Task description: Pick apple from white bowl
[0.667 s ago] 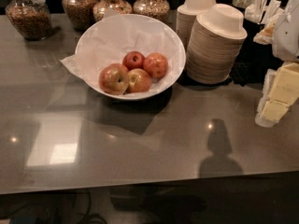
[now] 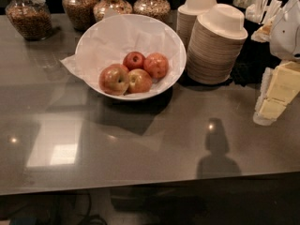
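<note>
The orange-red apple (image 2: 156,65) lies at the right of the group inside the wide white bowl (image 2: 93,39), which is lined with crinkled white paper. A smaller dark red apple (image 2: 134,59) with a stem dimple lies to its left. Two yellower, red-blushed apples (image 2: 114,79) (image 2: 139,81) lie at the front. My gripper (image 2: 276,92), cream-coloured under a white arm, hangs at the right edge of the view. It is well to the right of the bowl, well above the counter, and holds nothing that I can see.
Two stacks of beige disposable bowls (image 2: 215,43) stand just right of the white bowl, between it and the gripper. Several glass jars of grains (image 2: 30,15) line the back. The grey glossy counter (image 2: 140,144) ends at its front edge near the bottom.
</note>
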Controlling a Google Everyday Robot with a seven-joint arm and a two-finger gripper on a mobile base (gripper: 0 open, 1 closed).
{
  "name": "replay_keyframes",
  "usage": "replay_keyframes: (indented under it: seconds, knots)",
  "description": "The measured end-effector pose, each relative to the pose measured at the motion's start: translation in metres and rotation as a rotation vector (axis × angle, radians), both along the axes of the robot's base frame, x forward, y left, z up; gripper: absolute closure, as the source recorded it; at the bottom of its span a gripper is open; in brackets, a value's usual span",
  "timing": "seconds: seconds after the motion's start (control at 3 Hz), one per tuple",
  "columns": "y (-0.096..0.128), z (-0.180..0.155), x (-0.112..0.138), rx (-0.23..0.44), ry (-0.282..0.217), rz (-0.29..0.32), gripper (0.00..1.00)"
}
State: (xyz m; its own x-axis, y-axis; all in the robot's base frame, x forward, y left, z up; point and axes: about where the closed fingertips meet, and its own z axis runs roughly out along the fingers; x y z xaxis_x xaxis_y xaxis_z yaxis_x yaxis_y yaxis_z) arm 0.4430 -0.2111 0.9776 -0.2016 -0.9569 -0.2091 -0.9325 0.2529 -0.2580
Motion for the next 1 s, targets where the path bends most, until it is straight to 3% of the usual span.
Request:
replay_keyframes:
  seconds: [0.67, 1.0]
  knots:
    - [0.064, -0.007, 0.049, -0.001, -0.047, 0.192, 0.00]
    - [0.092, -0.018, 0.077, -0.038, -0.056, 0.248, 0.00]
